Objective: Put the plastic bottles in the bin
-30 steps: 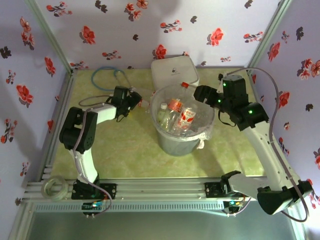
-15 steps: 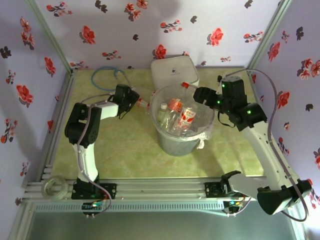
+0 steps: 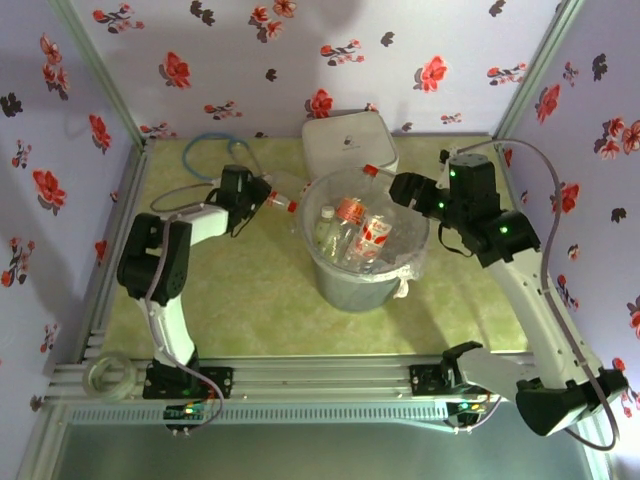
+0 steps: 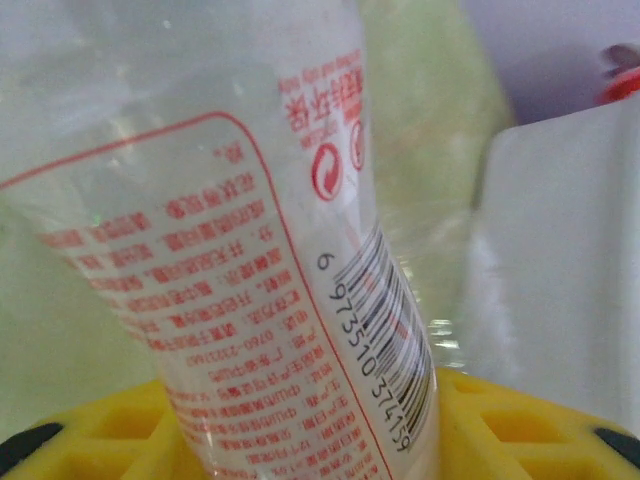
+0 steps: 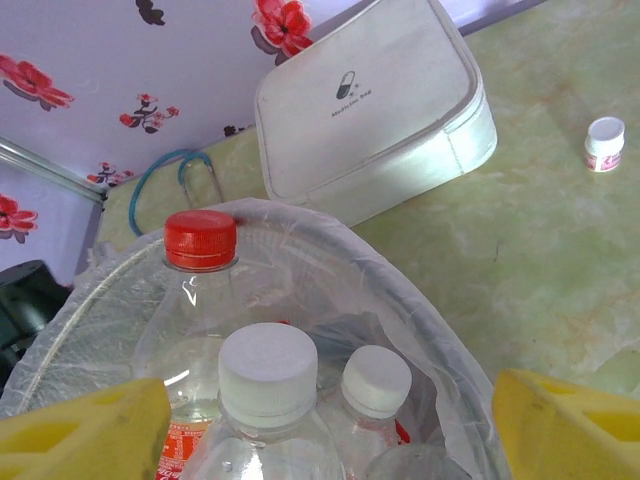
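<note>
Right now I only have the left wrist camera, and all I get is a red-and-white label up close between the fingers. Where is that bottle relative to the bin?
Observer: On the top camera, the left gripper grips the held bottle just left of the bin, outside its rim, with its red cap pointing toward the bin.
Operator: What's in the bin so far?
Observer: At least three: a red-capped bottle and two white-capped bottles.
Operator: And the right arm?
Observer: The right gripper hovers at the bin's far right rim, jaws open, holding nothing.
</note>
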{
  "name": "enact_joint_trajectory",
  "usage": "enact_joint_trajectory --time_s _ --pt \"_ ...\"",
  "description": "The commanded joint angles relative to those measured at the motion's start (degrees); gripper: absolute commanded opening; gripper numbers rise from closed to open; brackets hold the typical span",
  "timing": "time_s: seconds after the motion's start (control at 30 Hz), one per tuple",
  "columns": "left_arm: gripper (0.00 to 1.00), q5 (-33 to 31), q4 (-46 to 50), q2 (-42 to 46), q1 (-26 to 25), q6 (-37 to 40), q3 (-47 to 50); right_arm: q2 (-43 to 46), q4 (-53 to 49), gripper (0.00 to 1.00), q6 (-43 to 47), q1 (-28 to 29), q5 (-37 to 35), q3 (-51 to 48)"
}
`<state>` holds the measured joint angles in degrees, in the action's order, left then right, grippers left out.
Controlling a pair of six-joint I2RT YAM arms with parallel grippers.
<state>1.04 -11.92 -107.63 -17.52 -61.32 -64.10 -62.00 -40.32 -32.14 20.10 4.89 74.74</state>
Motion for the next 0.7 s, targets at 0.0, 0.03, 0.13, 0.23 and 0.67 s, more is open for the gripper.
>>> enact_joint_trajectory --time_s 0.0,0.03,0.13,0.23,0.67 --pt "0.50 -0.29 -1.74 8.21 0.36 8.92 -0.80 0.22 1.39 0.85 0.32 -0.47 0.06 -0.47" --pt "0.50 -0.25 -0.85 10.24 0.41 10.78 -1.15 -0.07 1.38 0.84 0.30 -0.45 0.36 -0.41" --pt "0.49 -0.03 3.75 16.29 0.62 16.02 -2.92 -0.58 1.69 0.85 0.17 -0.43 0.73 -0.30" --pt "0.46 2.07 10.57 22.02 0.65 22.61 -6.43 -0.68 2.02 0.84 0.24 -0.49 0.48 -0.23" --pt "0.37 29.80 20.22 35.69 -0.57 25.63 -19.25 -1.22 3.92 0.84 -0.70 -0.58 1.17 -1.52"
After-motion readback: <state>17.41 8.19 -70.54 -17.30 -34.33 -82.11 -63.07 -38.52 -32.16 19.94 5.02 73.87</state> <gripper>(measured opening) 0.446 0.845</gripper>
